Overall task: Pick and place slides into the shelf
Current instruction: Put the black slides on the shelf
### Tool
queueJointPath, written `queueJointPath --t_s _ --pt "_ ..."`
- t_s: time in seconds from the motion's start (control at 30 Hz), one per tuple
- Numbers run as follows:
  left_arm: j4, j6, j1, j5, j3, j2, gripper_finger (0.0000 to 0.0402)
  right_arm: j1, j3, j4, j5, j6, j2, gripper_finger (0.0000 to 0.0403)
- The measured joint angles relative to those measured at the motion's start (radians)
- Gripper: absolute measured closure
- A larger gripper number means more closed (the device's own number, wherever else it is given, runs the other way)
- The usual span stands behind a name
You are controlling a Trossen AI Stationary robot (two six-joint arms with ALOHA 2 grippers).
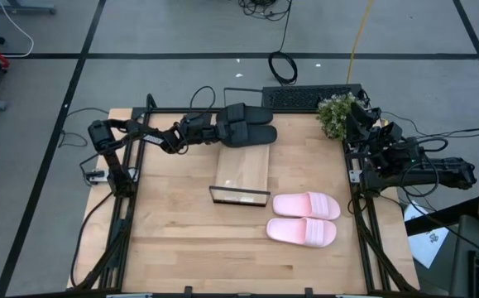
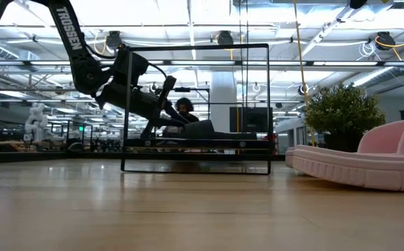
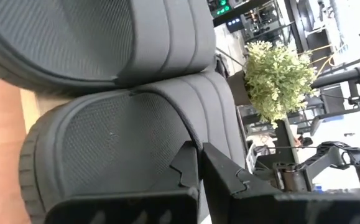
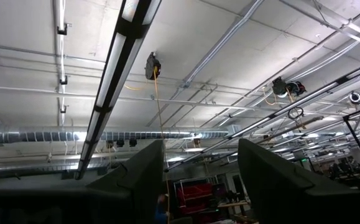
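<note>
Two black slides (image 1: 246, 126) lie side by side on the far end of the light-wood shelf plank (image 1: 241, 170). The shelf's black frame (image 1: 239, 196) stands at its near end. My left gripper (image 1: 216, 128) reaches in from the table's left and is shut on the strap of one black slide (image 3: 136, 143). The other black slide (image 3: 74, 37) lies right beside it. Both pink slides (image 1: 304, 218) rest sole-down on the table, right of the shelf's frame. My right gripper (image 4: 201, 180) waits open at the table's right edge, pointing up. My left gripper pinches the black slide's strap at its edge (image 3: 195, 144). One finger (image 3: 186, 168) is on the footbed side under the strap and the other finger (image 3: 229, 177) is outside it. The fingers come roughly level from the table's left. The slide appears to lie on the shelf plank (image 3: 29, 106).
A small potted plant (image 1: 336, 114) stands at the table's far right corner beside the right arm (image 1: 388, 153). A keyboard (image 1: 309, 98) lies beyond the far edge. Bare wood shows on the near half of the table (image 1: 189, 248).
</note>
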Motion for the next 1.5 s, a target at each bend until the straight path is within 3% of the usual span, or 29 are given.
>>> queueJointPath --t_s 0.67,0.9,1.5 --pt "-0.046 0.075 0.006 -0.003 0.047 0.0 0.0401 0.0 0.0 0.0 0.0 0.003 0.0 0.0206" --pt "-0.188 0.138 0.006 0.009 0.105 -0.002 0.04 0.0 0.0 0.0 -0.002 0.003 0.0 0.0206" --pt "-0.212 0.147 -0.003 0.015 0.106 -0.002 0.0378 0.0 0.0 0.0 -0.003 0.004 0.0 0.0206"
